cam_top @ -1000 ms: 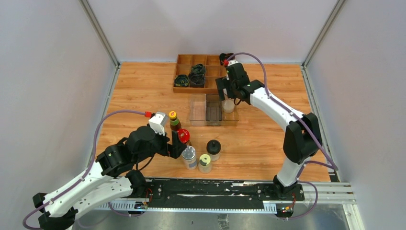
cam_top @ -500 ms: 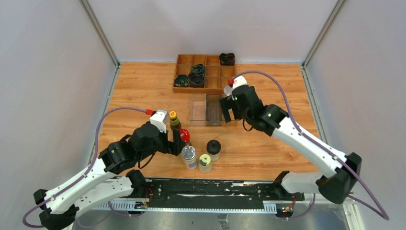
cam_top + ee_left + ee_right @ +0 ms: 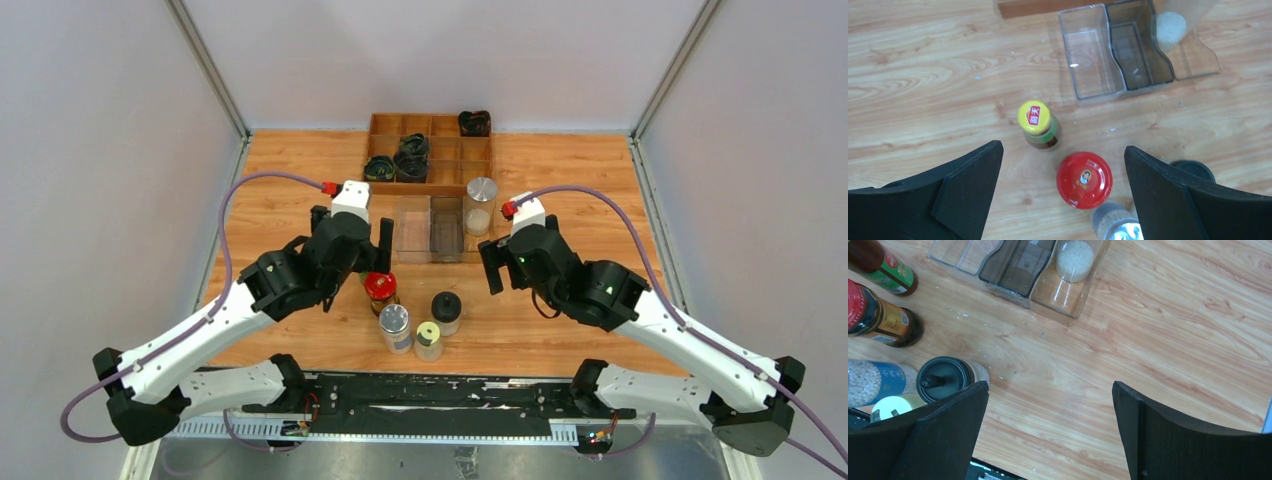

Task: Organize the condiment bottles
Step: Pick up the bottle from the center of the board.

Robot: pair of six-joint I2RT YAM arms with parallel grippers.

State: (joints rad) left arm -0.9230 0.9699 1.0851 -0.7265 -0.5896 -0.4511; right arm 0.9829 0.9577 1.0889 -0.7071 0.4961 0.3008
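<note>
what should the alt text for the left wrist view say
Seen from above, the open left gripper hovers over a yellow-capped bottle and a red-capped jar standing close together on a wooden table. Beyond them sits a clear tray, with a jar of white contents in its right-hand compartment.

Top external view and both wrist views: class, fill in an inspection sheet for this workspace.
Surface: wooden table.
Job's things: silver-capped jar upright in the right compartment of the clear tray; yellow-capped bottle, red-capped jar, blue-labelled jar, pale-yellow-capped jar and black-domed bottle standing grouped outside it.
Clutter: wooden divided box at the far edge, holding dark coiled bundles.
Grippers: left gripper open, empty, above the yellow-capped bottle and red-capped jar; right gripper open, empty, over bare wood.
Cables: one purple cable arching from each wrist.
Surroundings: pale walls, metal corner posts.
</note>
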